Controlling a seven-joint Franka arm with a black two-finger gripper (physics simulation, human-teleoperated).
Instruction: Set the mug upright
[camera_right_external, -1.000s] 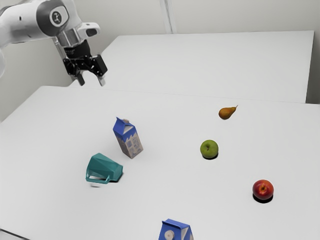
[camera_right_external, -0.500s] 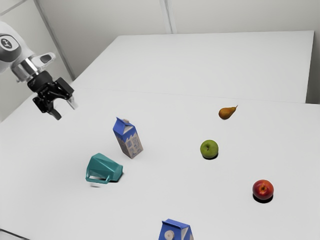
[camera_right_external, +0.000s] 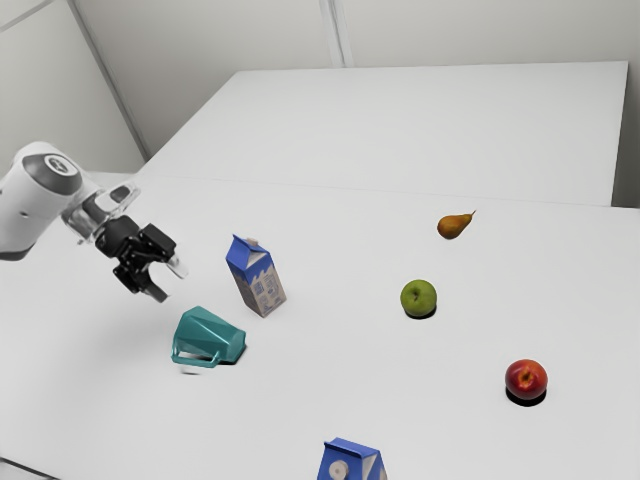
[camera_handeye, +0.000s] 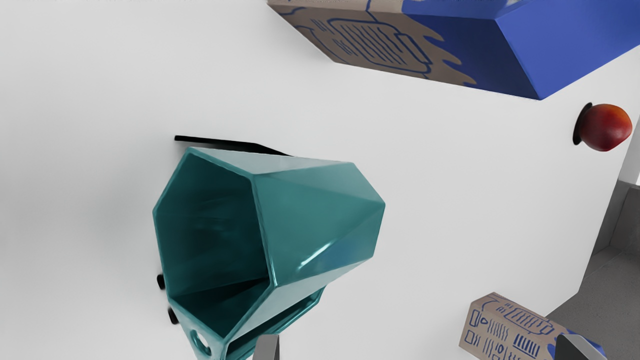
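And here's the teal mug (camera_right_external: 208, 333), lying on its side on the white table (camera_right_external: 340, 400), its mouth turned toward the exterior view's left and its narrower base toward the exterior view's right. The handle (camera_right_external: 196, 361) is on the side facing the exterior camera, low against the table. Up above the tabletop, there's the gripper (camera_right_external: 167, 282), out toward the exterior view's left from the mug and well clear of it, tilted, with its tips angled down. The jaws are spread, nothing between them, and the wrist view backs that up: one fingertip (camera_handeye: 266, 348) here, the other (camera_handeye: 575, 348) well apart from it. That same view looks right into the mug's dark, many-sided mouth, and the faceted wall catches a bright streak of light. Close by the mug, a blue and brown carton (camera_right_external: 256, 278) stands upright, a space between the two. Over on the exterior view's right, a green apple (camera_right_external: 418, 298) sits between the pear (camera_right_external: 453, 226), farther from the exterior camera, and the red apple (camera_right_external: 526, 379), nearer to it. And right down at the exterior view's bottom edge, partly cut off, a second carton (camera_right_external: 352, 463) shows its blue top, apart from everything else.
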